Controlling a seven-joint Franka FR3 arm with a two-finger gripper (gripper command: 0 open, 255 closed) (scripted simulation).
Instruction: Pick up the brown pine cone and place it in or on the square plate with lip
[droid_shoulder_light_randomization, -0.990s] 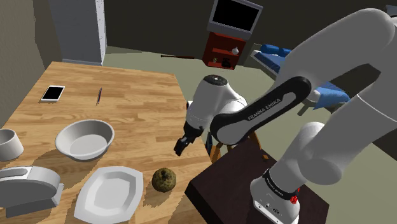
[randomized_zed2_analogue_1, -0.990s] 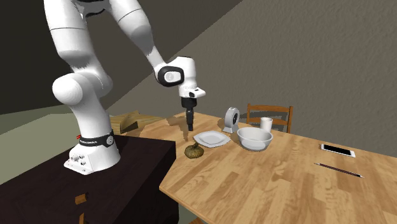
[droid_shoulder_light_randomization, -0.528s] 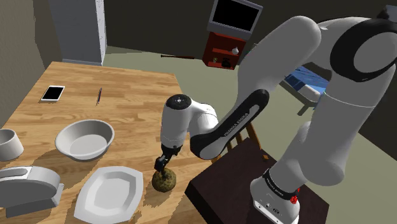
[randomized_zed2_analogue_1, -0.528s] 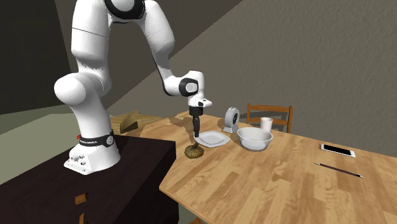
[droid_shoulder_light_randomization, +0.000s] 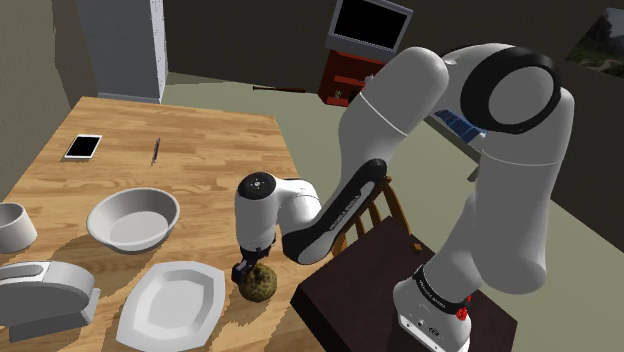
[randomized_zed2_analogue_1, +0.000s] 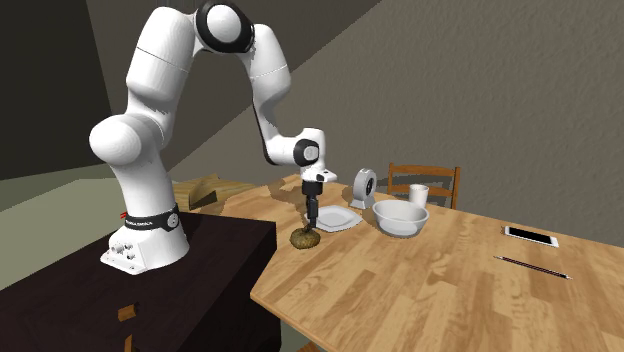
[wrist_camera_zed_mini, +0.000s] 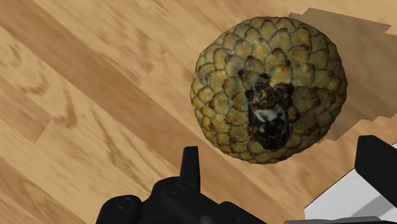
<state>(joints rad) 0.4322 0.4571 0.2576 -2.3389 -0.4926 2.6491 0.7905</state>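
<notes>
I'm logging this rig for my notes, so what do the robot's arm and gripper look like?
The arm is glossy white, built of rounded links, with dark caps and rings at the joints. A black band with small white lettering circles its foot, beside a red dot. The gripper is all black, with two blocky fingers.

White arm (randomized_zed2_analogue_1: 160, 70), dark joints (randomized_zed2_analogue_1: 222, 25), black end effector (randomized_zed2_analogue_1: 312, 220)

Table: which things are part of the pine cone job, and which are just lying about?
Job: pine cone, square plate, gripper.
Lying about: bowl, phone, pen, cup.
</notes>
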